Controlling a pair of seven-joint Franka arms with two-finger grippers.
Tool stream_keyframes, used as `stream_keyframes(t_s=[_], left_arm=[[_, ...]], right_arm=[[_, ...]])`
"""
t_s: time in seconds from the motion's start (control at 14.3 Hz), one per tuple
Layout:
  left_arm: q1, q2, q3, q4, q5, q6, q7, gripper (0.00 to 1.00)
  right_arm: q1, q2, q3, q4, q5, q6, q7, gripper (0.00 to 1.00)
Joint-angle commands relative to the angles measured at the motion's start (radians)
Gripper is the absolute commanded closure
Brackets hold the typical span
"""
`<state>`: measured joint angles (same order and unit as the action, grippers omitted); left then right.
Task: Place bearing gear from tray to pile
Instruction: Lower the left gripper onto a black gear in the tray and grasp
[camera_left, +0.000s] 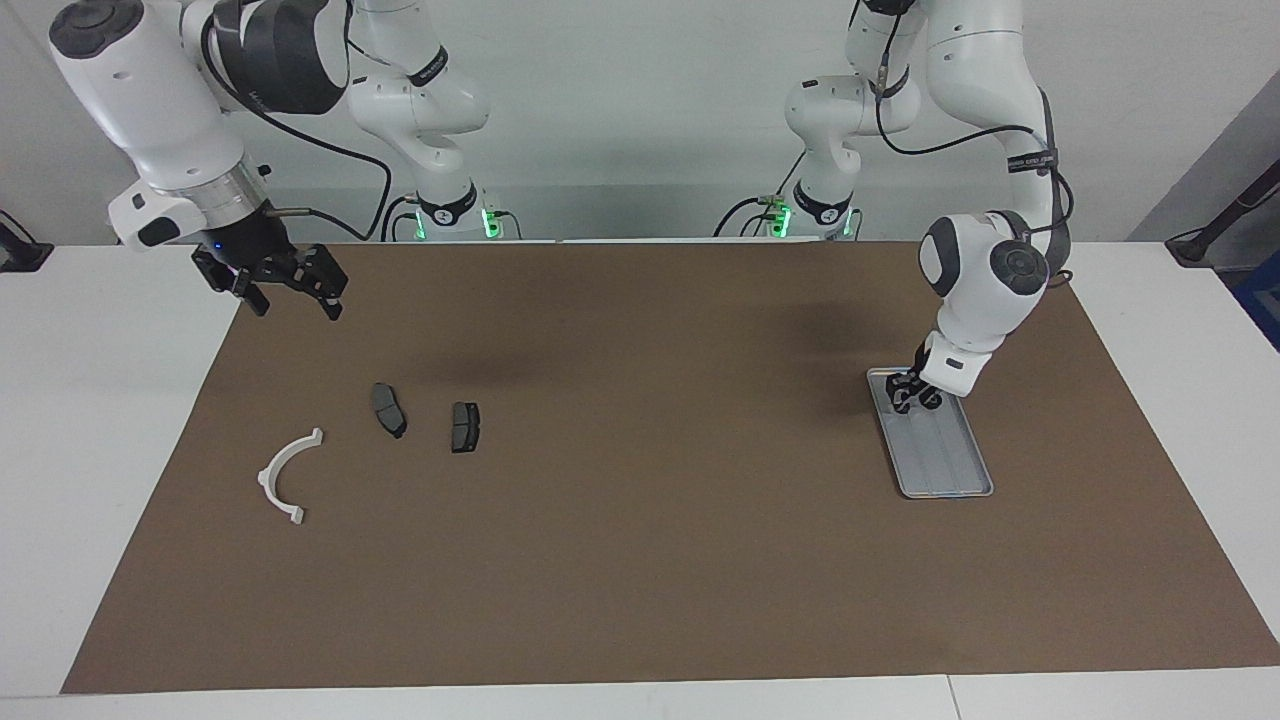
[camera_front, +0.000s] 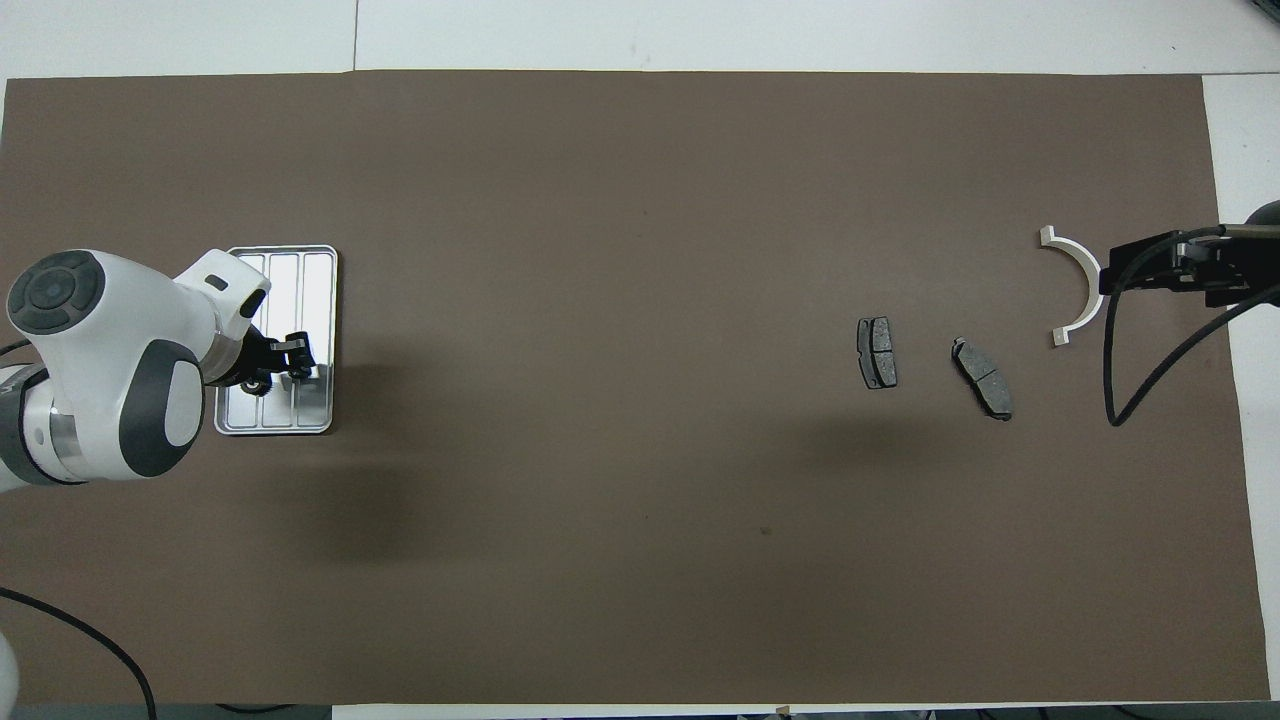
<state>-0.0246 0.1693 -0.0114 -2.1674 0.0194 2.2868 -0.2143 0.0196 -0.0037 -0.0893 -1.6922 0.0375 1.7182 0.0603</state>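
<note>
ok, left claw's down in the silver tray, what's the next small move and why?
Probably close the claw, then a short straight lift. The left claw sits low in the ridged silver metal tray, still half open around the small black gears, with no firm grip yet. The white half-ring bracket and two dark grey brake pads lie toward the right arm's end, so clear the rim first.

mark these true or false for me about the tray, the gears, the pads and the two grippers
1. The left gripper is down in the tray. True.
2. The tray lies beside the white bracket. False: it lies at the left arm's end of the table, the bracket at the right arm's.
3. The right gripper holds a brake pad. False: it is open, holding nothing.
4. Two brake pads lie on the brown mat. True.
</note>
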Motion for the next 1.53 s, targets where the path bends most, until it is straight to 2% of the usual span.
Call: stream_keyframes(t_s=[0.0, 1.05, 1.33, 1.4, 1.47], left_arm=[[-0.012, -0.001, 0.008, -0.019, 0.002, 0.04, -0.017, 0.5], [-0.031, 0.013, 0.01, -0.026, -0.016, 0.068, -0.034, 0.52], [-0.029, 0.012, 0.01, -0.046, -0.016, 0.079, -0.028, 0.57], [-0.028, 0.012, 0.01, -0.046, -0.016, 0.079, -0.028, 0.62], [-0.028, 0.012, 0.01, -0.045, -0.016, 0.077, -0.028, 0.74]], right_arm=[[-0.006, -0.006, 0.0, -0.026, 0.005, 0.044, -0.031, 0.0], [0.005, 0.008, 0.0, -0.029, -0.004, 0.073, -0.025, 0.0], [0.005, 0.024, 0.0, -0.024, -0.004, 0.095, -0.025, 0.0], [0.006, 0.031, 0.002, -0.023, -0.004, 0.096, -0.024, 0.0], [0.006, 0.031, 0.003, -0.02, -0.004, 0.098, -0.024, 0.0]])
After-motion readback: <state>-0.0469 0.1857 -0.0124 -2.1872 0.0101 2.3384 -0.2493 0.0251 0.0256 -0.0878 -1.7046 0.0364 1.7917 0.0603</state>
